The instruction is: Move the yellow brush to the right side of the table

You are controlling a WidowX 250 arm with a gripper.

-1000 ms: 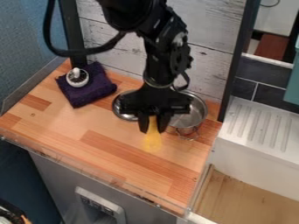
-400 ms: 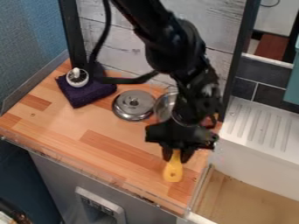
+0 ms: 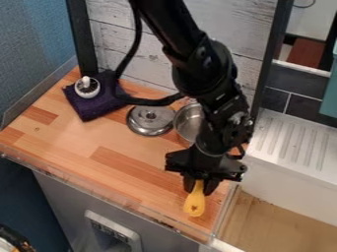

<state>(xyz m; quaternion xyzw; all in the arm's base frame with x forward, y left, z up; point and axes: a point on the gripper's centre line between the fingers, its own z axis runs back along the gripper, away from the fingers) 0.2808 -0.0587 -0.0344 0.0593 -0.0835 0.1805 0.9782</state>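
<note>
Yellow brush (image 3: 194, 203) sits, in the camera view, over the front right part of the wooden surface (image 3: 72, 133), near the right edge. The pincer (image 3: 199, 189) is closed on its upper end, one finger on either side, the wide end pointing toward the front edge. Whether it touches the wood is hard to tell. It looks far enough right to set down: lower straight and slowly until the brush meets wood, open just enough to free it, then lift straight up, keeping clear of the metal pot (image 3: 187, 121) behind.
</note>
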